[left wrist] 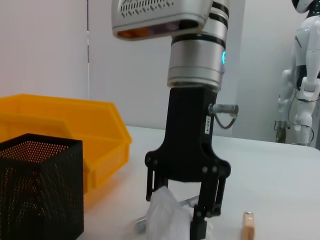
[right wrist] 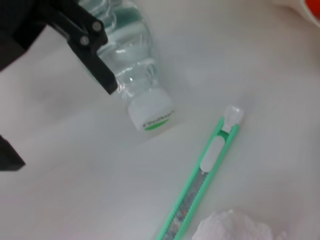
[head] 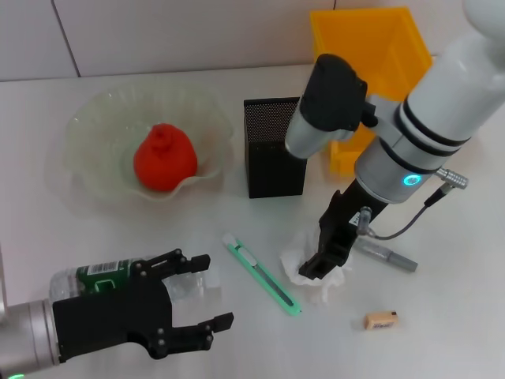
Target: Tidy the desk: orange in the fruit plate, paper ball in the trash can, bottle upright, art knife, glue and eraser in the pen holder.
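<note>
The right tool [head: 327, 257] stands straight down on the white tabletop [head: 442, 316], its fingers set either side of the crumpled paper ball [left wrist: 167, 217], touching it but not closed tight. The left tool [head: 207, 292] hovers open over the water bottle [head: 102, 276], which lies on its side. Between the two lies the green art knife [head: 264, 276]. The orange [head: 164, 158] sits in the fruit plate [head: 95, 134], next to the black mesh pen holder [head: 272, 150]; the eraser [head: 381, 320] and glue [head: 387, 254] lie near the right tool.
</note>
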You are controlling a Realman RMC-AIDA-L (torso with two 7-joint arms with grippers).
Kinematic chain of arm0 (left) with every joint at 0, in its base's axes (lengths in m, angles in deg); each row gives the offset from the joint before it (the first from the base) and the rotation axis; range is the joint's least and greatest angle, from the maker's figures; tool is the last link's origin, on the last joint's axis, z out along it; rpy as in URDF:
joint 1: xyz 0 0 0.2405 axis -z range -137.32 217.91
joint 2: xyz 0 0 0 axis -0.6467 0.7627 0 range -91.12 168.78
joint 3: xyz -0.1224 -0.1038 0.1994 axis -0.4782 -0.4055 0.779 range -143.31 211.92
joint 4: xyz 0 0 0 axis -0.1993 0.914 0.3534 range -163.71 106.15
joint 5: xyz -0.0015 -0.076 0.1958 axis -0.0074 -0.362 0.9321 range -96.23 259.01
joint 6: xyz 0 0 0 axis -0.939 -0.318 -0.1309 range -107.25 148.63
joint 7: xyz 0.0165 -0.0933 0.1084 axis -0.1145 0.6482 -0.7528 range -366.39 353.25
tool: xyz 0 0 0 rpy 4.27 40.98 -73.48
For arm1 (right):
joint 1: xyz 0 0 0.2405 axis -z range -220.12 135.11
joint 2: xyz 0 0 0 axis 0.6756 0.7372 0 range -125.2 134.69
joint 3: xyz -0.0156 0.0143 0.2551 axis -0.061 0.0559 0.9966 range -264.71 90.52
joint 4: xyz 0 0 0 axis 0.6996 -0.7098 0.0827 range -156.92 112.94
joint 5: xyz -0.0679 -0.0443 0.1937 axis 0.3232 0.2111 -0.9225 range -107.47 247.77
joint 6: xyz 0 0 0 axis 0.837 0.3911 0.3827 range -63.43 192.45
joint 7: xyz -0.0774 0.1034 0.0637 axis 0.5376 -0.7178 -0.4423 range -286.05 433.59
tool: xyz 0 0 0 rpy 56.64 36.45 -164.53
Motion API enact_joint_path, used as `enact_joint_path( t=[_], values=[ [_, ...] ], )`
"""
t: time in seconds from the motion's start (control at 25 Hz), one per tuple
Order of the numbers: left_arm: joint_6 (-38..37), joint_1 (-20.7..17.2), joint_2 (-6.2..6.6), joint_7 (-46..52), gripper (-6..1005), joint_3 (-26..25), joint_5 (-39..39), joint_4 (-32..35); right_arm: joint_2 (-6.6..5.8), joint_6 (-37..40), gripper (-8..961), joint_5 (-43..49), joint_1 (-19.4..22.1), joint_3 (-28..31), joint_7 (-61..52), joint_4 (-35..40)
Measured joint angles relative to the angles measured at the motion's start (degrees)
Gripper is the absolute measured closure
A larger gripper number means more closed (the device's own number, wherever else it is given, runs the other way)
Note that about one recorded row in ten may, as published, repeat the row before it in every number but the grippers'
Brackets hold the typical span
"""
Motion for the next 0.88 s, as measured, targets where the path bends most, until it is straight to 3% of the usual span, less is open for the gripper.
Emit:
enact_joint_path(
  t=[0.24, 0.48, 0.72, 0.88],
  values=[
    [-0.22, 0.16, -0.04, 0.0, 158, 0.53, 0.0, 0.0, -0.18, 4.21, 449, -0.87, 2.72, 7.07, -0.02, 8.35],
    [-0.09, 0.2, -0.1, 0.01, 159, 0.84, 0.0, 0.0, -0.46, 8.82, 486, -0.64, 3.82, 18.55, -0.92, 18.32],
    [0.05, 0.43, -0.09, 0.28, 159, 0.98, 0.0, 0.0, -2.4, 9.33, 488, -0.19, 3.97, 30.54, -0.71, 24.85],
    [0.12, 0.44, -0.09, 0.37, 159, 1.05, -0.01, 0.0, -3.27, 4.3, 489, 0.24, 5.44, 34.03, 0.71, 25.37]
  ],
)
